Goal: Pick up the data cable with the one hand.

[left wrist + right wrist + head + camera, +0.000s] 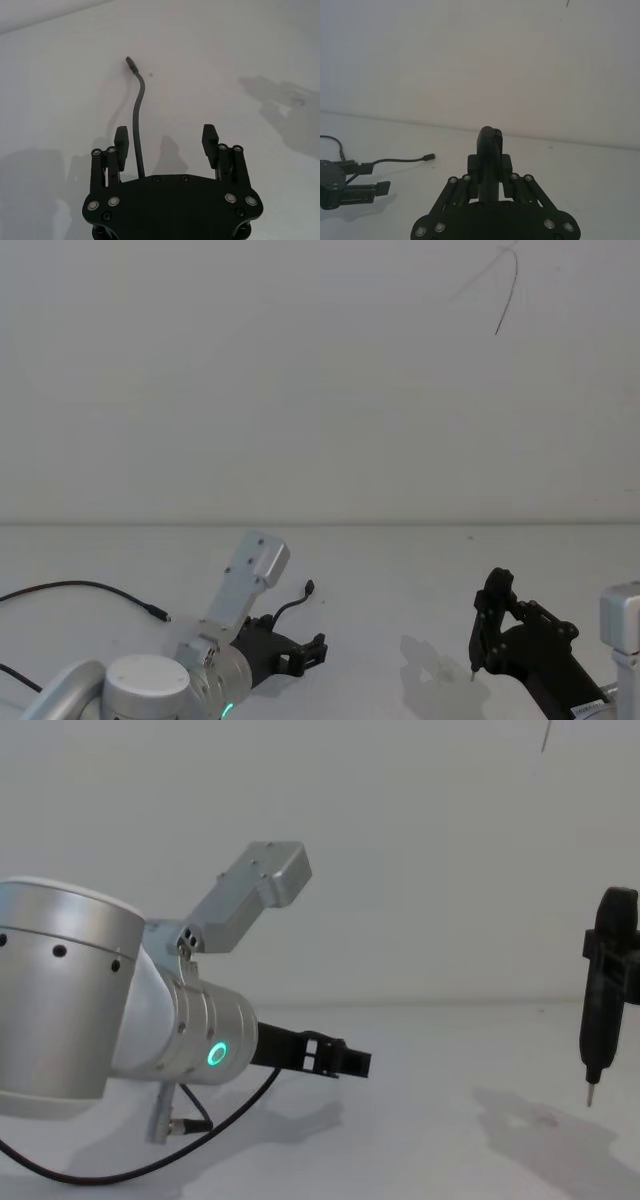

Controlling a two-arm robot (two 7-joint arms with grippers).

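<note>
Black cord is what I am after: the data cable (136, 110) runs straight out ahead of the left gripper (166, 135), passing between its two fingers and lying much nearer one finger (121, 140) than the other. Its small plug (129, 60) sits well beyond the fingertips. The fingers stand wide apart with nothing pinched, so I judge this as the line-up before the grasp. The spread gives the thin cord room, and the gripper is held low and flat over the white counter (225, 50) so the pads can meet around it. The cord is off centre, so closing now would sweep it sideways before it is trapped. I would shift across a touch first. It throws a shadow beside itself, and I cannot tell whether that stretch rests on the counter or arches off it.

A second plug end (160, 617) lies on the counter off to the outer side of the left arm. Whether it belongs to the same cable I cannot tell.

The right gripper (495, 625) hangs well apart on the far side, fingers closed around a black pen-like tool.

No box, tray or bin is here to hold anything: the cable lies loose on the bare surface.
</note>
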